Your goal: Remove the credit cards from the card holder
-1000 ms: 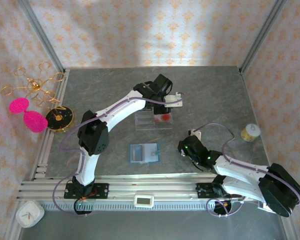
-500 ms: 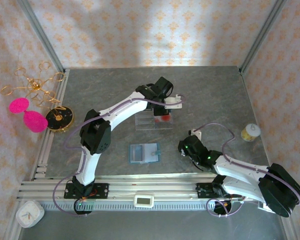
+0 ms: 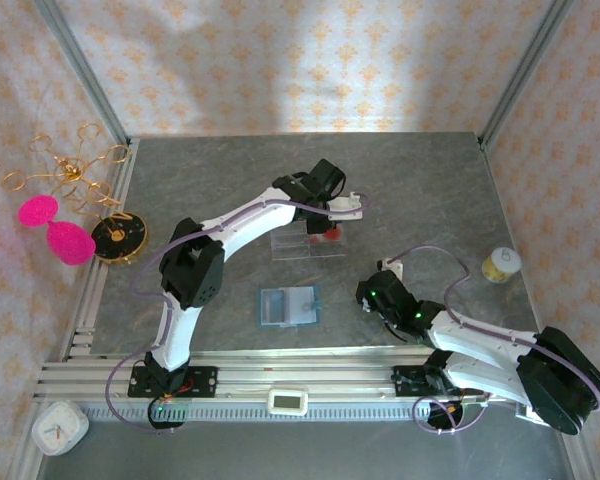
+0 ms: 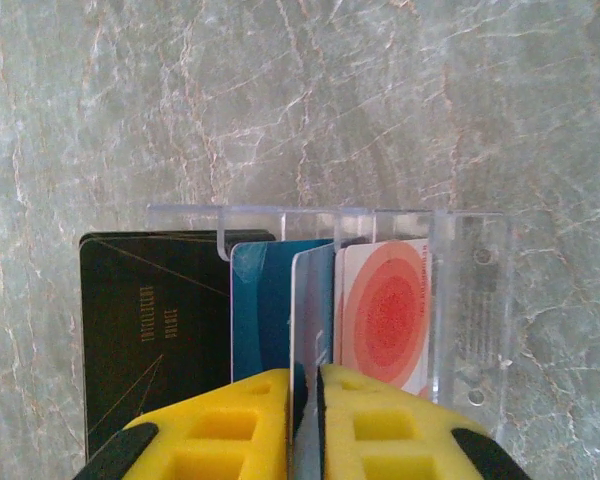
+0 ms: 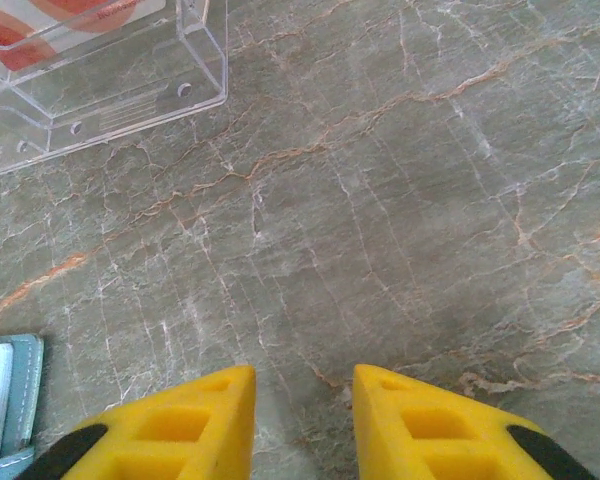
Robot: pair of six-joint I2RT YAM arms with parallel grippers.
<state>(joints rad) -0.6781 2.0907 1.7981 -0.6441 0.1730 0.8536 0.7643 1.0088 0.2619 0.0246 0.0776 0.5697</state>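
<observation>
Left wrist — left pincer point(image 4: 303, 400) straddles a pale-blue card point(image 4: 313, 300) among credit cards point(image 4: 155, 330) in clear tray point(image 4: 470, 300), grip unclear; right pincer point(image 5: 302, 400) spread.

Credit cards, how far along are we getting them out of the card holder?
Done: black card, blue card and red-printed card sit in the clear tray. In hand: left gripper straddles a pale card there. Left: card holder lies open; remaining cards can't be made out.

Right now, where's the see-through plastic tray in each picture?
Top external: clear tray just above the picture's centre.
Left wrist: clear tray across the middle.
Right wrist: clear tray in the top left corner.
Shared landmark: the red-circled card at one end of it.
</observation>
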